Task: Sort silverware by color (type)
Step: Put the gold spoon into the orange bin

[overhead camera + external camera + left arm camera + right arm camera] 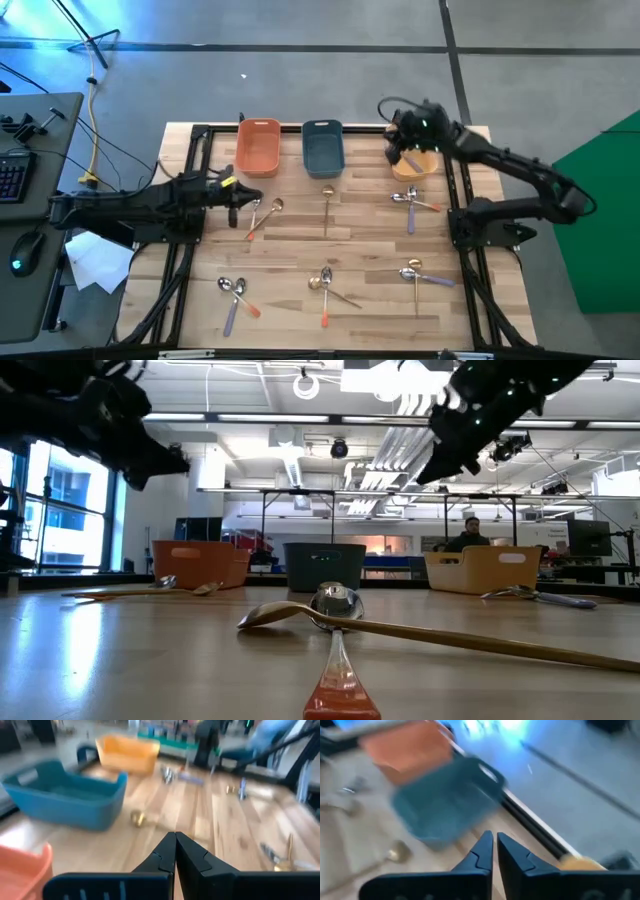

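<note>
Silverware lies scattered on the wooden table: an orange-handled spoon and a gold spoon [262, 212] near the left arm, a lone gold spoon [327, 205], a purple-handled spoon and an orange-handled spoon by the yellow tray, and three mixed clusters [325, 285] along the near side. At the far edge stand the orange tray [258, 147], blue tray [323, 147] and yellow tray [415, 165]. My left gripper [175, 837] is shut and empty, hovering near the orange tray [252, 196]. My right gripper [494, 836] is shut and empty, raised over the table's far edge beside the yellow tray [390, 118].
Black frame rails [195, 200] run along both table sides, with the arm bases on them. A keyboard and a mouse sit on a side desk to the left, with papers beside it. In the low view a person [470, 535] sits far behind the table.
</note>
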Controlling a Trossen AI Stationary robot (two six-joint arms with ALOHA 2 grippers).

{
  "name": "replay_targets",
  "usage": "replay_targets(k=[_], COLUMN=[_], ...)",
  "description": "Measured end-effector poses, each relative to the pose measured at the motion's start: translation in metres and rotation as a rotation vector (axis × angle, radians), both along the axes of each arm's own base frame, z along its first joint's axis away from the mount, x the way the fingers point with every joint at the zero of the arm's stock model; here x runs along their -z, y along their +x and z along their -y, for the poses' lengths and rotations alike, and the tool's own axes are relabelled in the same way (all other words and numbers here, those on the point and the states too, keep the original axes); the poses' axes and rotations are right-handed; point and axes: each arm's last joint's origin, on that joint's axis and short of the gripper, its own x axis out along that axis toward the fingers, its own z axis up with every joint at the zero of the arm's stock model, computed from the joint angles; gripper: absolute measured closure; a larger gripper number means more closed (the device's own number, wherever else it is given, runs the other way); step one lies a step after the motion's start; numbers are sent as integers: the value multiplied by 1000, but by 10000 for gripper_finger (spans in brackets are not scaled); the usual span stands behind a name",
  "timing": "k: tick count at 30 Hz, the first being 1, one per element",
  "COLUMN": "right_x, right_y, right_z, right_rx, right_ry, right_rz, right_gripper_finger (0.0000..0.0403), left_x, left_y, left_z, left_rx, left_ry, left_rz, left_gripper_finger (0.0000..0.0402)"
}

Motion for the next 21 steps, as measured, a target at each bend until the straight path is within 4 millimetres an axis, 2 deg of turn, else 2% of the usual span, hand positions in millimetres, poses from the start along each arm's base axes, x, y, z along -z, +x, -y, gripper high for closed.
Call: replay_targets(k=[4,9,15,21], right_x=[8,10,-1,2], right_y=[-1,-6,-6,-4], right_z=[-25,-40,-46,-49], right_rx=[-83,-131,-172,-200], right_ry=[-114,-208,-289,-305], right_rz=[179,300,357,314], right_gripper_finger=[400,399,399,399], left_x=[-2,-1,10,22], left_y=[17,39,60,74], left_z=[-1,0,4,4], left_rx=[-1,-98,-148,-209], left_ry=[-66,-124,-189,-161], left_rz=[-163,-343,-538,-678], left_gripper_finger=[401,389,333,269])
